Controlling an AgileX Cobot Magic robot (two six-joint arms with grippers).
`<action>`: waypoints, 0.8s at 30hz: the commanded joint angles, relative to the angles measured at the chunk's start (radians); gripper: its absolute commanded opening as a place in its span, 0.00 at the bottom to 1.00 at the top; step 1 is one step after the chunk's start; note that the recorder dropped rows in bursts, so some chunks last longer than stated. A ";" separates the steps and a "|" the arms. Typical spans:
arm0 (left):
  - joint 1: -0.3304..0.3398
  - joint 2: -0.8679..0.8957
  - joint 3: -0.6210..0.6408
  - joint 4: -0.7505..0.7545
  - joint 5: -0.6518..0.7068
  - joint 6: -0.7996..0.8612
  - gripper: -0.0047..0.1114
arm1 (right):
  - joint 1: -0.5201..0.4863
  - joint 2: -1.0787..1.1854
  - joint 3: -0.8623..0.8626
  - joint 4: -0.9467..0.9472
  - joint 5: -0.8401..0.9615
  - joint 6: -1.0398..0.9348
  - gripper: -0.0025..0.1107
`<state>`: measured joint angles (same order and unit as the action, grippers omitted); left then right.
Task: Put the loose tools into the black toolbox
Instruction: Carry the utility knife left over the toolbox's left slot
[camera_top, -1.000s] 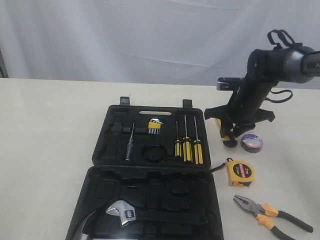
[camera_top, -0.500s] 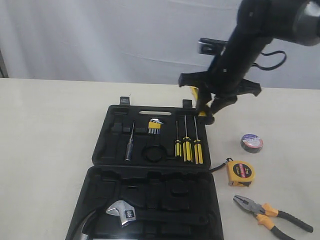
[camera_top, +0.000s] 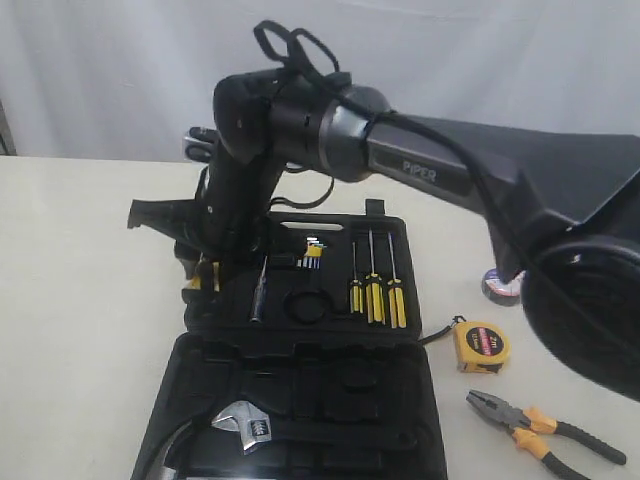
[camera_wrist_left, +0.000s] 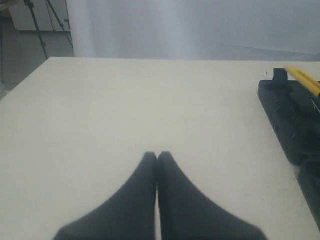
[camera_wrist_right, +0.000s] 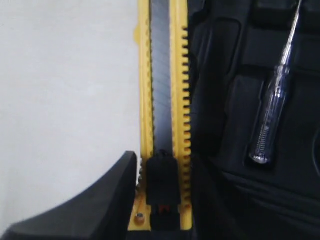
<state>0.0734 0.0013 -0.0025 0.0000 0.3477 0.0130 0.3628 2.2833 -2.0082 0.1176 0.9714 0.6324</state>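
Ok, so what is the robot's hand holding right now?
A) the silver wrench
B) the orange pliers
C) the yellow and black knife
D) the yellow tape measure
C: the right wrist view shows the right gripper closed on the yellow-black utility knife, while the tape measure and pliers lie on the table and the wrench sits in the toolbox.

Exterior camera: raised, facing the whole table (camera_top: 80, 250). Left wrist: low across the table toward the toolbox (camera_wrist_left: 287, 115) edge. Right wrist: close above that same edge.
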 joint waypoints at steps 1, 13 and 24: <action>-0.005 -0.001 0.003 0.000 -0.005 -0.006 0.04 | 0.003 0.060 -0.043 -0.079 -0.005 0.060 0.11; -0.005 -0.001 0.003 0.000 -0.005 -0.006 0.04 | 0.003 0.101 -0.062 -0.146 -0.129 0.283 0.11; -0.005 -0.001 0.003 0.000 -0.005 -0.006 0.04 | 0.011 0.144 -0.062 -0.150 -0.100 0.287 0.11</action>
<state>0.0734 0.0013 -0.0025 0.0000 0.3477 0.0130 0.3686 2.4245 -2.0656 -0.0167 0.8657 0.9216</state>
